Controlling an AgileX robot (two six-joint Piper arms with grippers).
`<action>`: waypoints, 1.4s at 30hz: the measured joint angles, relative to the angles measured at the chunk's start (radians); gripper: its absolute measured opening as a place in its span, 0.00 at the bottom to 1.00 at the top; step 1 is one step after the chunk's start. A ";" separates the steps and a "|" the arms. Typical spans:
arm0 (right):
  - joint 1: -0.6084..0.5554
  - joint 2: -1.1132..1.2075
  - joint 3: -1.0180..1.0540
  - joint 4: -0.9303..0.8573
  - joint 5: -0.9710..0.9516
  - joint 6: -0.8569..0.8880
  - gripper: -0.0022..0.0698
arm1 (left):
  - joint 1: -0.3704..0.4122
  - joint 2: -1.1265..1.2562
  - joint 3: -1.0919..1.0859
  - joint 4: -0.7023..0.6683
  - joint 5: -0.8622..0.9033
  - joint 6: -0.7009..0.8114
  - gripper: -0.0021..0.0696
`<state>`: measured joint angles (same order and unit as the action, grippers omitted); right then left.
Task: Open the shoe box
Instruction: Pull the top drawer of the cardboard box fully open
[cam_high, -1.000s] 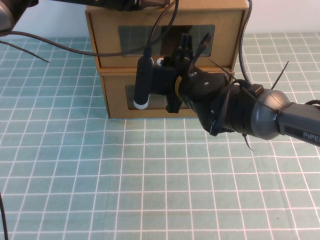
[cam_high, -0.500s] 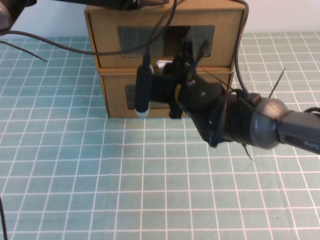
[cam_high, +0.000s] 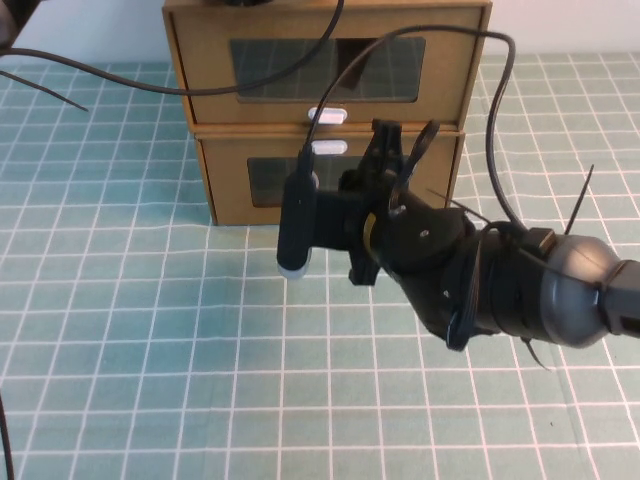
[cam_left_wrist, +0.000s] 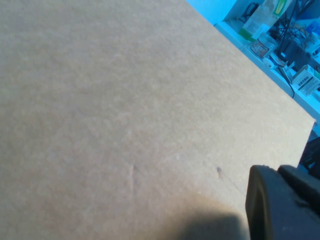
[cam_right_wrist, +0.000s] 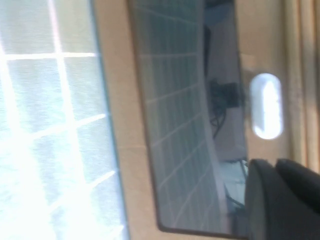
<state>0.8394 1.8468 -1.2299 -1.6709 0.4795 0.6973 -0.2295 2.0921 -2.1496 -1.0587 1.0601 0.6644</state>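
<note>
- Green grid mat (cam_high: 150, 350) covers the table; nearest stretch is bare apart from the right arm reaching over it.
- Right gripper (cam_high: 386, 135) hovers in front of the lower shoe box (cam_high: 230, 195), just beside its white tab (cam_high: 328, 147), not on it. Jaws open, nothing between them.
- Lower shoe box sits on the mat at the far middle, window (cam_high: 265, 180) in its front face, tab above the window near the top edge. The right wrist view shows the same tab (cam_right_wrist: 265, 105) close ahead.
- Upper shoe box (cam_high: 200, 70) is stacked squarely on the lower one, with its own tab (cam_high: 326, 114) under its window.
- Left gripper (cam_left_wrist: 280, 200) is farthest back, close over the upper box's cardboard top. Cannot tell whether it is released or clenched.
- Handling, judged:
  - Cardboard looks light and fairly stiff, though its edges would dent under a hard pinch.
  - Window film looks smooth and flimsy, so a poor place to press.
  - White tab is the place to take hold, pinched across its width.
  - A light stack may slide on the mat when pulled, so it likely needs bracing from above.
</note>
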 joint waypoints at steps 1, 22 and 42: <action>0.000 0.000 -0.008 0.002 0.005 0.000 0.06 | 0.000 0.000 0.000 0.000 0.000 0.000 0.02; -0.030 0.113 -0.238 0.004 -0.022 -0.140 0.43 | 0.002 0.003 -0.007 0.000 0.016 0.000 0.02; -0.114 0.187 -0.333 0.011 -0.085 -0.122 0.15 | 0.002 0.004 -0.007 0.006 0.010 0.019 0.02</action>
<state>0.7255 2.0342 -1.5633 -1.6603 0.3946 0.5750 -0.2278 2.0963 -2.1569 -1.0529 1.0699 0.6830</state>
